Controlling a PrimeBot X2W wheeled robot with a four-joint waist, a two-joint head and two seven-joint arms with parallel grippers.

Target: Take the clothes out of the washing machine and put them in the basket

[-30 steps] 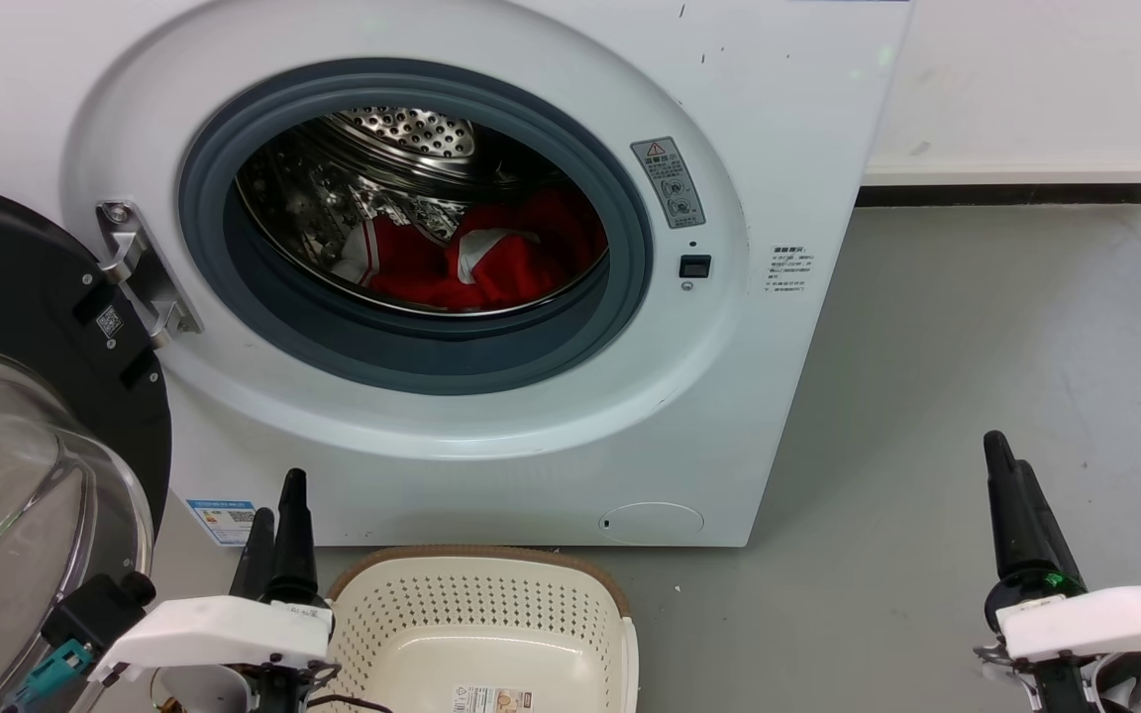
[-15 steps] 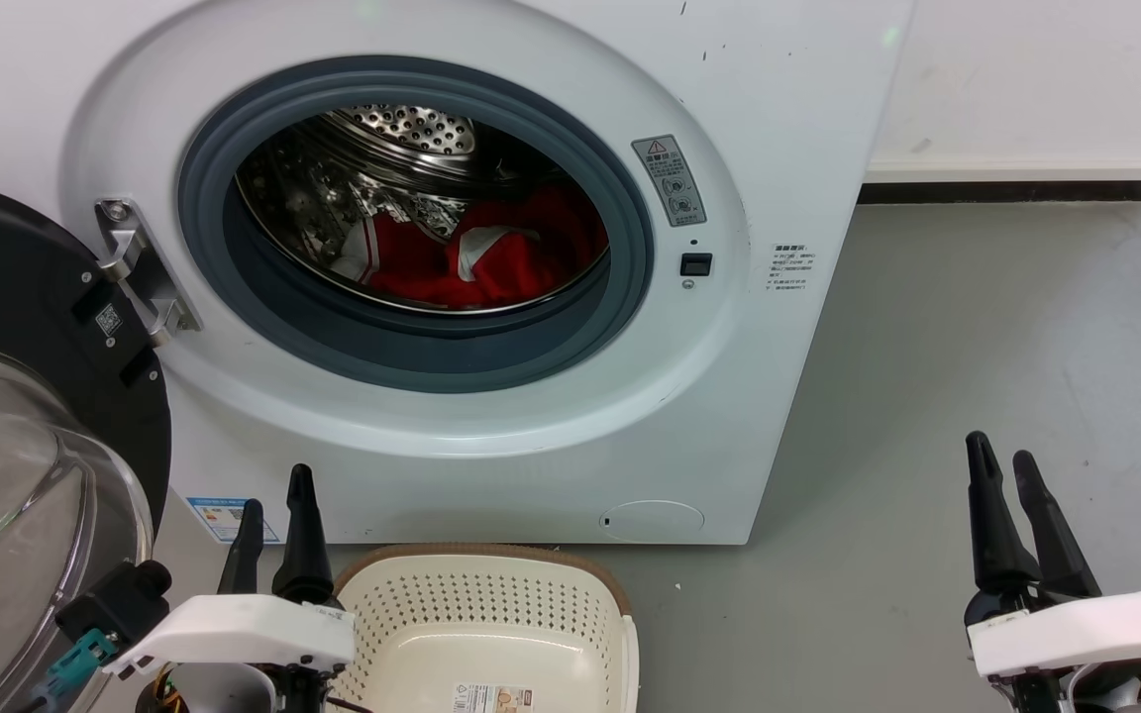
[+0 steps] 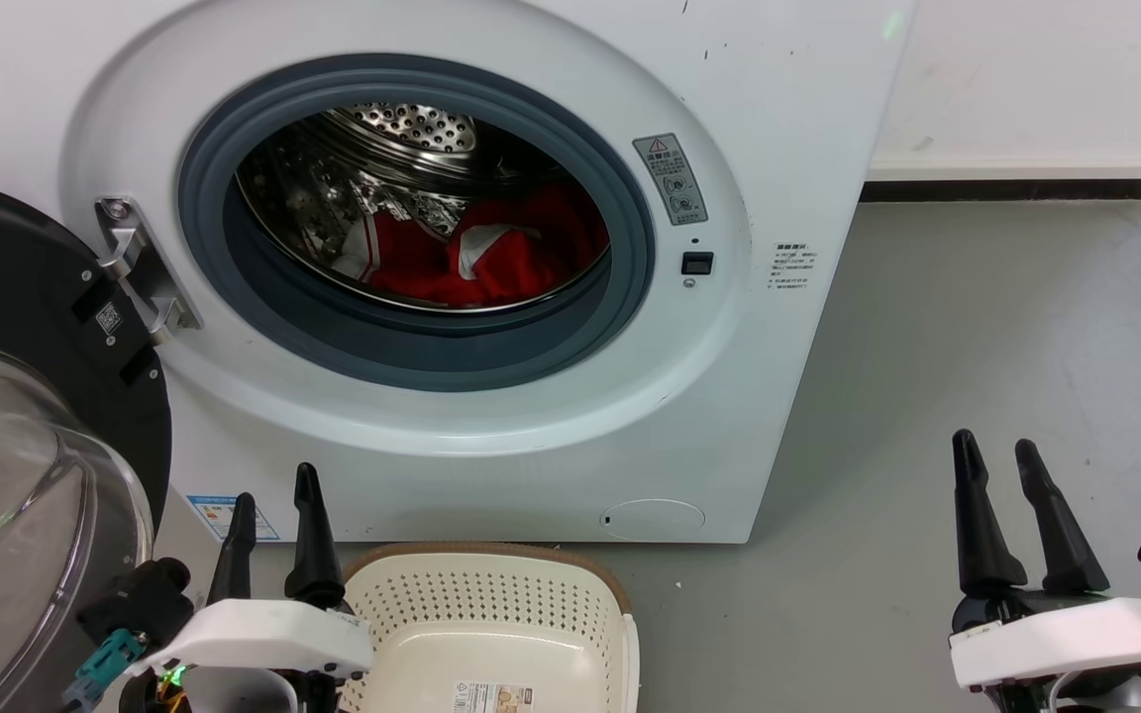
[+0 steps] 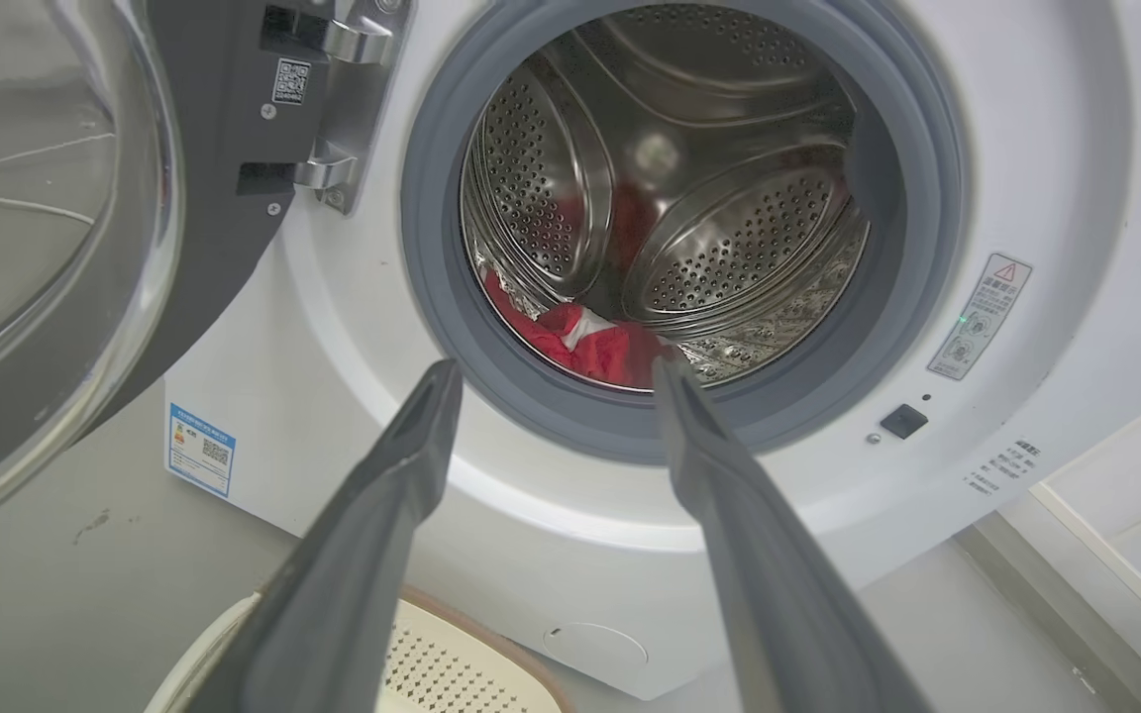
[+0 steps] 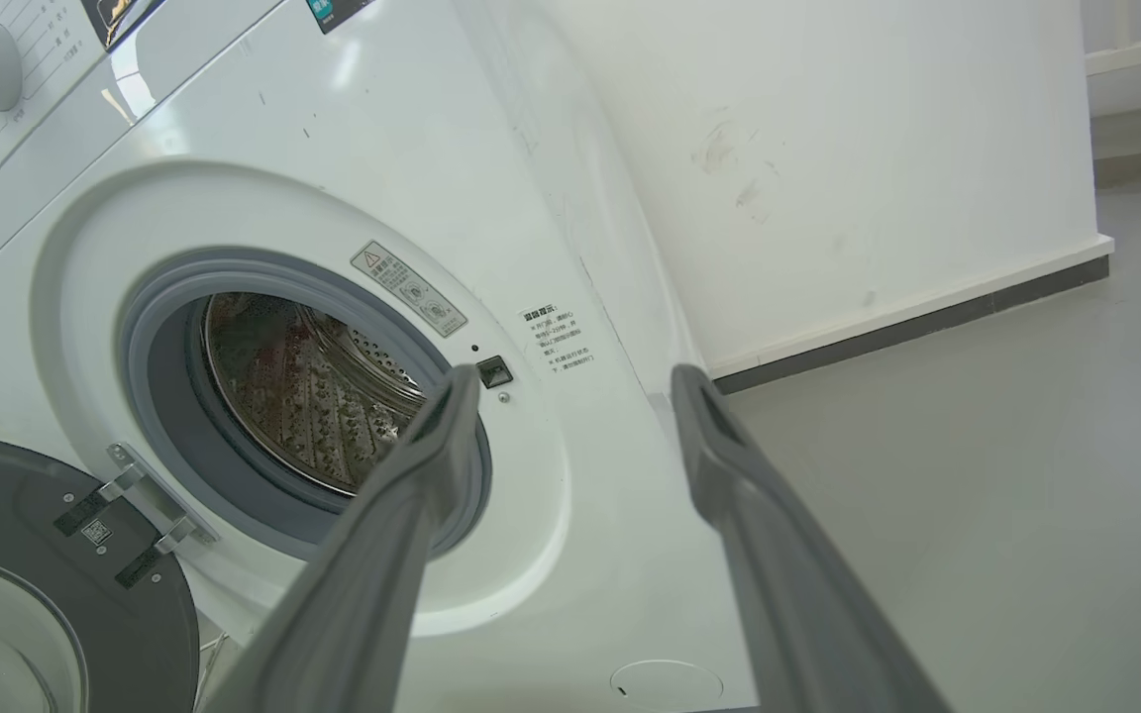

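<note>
From the head camera, the washing machine (image 3: 551,465) stands with its door (image 3: 6,287) swung wide to the robot's left. The clothes (image 3: 521,262) lie in a red and white heap at the bottom of the drum, behind the grey seal (image 3: 432,356). The basket (image 3: 481,551) sits on the floor just in front of the machine, below the porthole, with nothing in it. The left gripper (image 3: 273,487) hangs beside the basket's left rim and the right gripper (image 3: 994,443) is well apart over bare floor (image 3: 977,327). Both have their fingers spread and hold nothing.

The left wrist camera looks between its parted fingers (image 4: 382,515) straight at the porthole. The clothes sit low and deep, under a steel paddle (image 4: 739,238).

The right wrist camera sees the porthole from the side. A faint red tint on the steel may be the clothes reflected, though I cannot be sure.

No garment is out yet, so the reach into the drum seems the step in hand. The risks:
- A finger may strike the seal's lip if the reach comes in too low.
- A pinch on one fold may lift only part of the heap.
- Trailing cloth may catch on the seal and drop short of the basket.
- The left arm may knock the open door.
</note>
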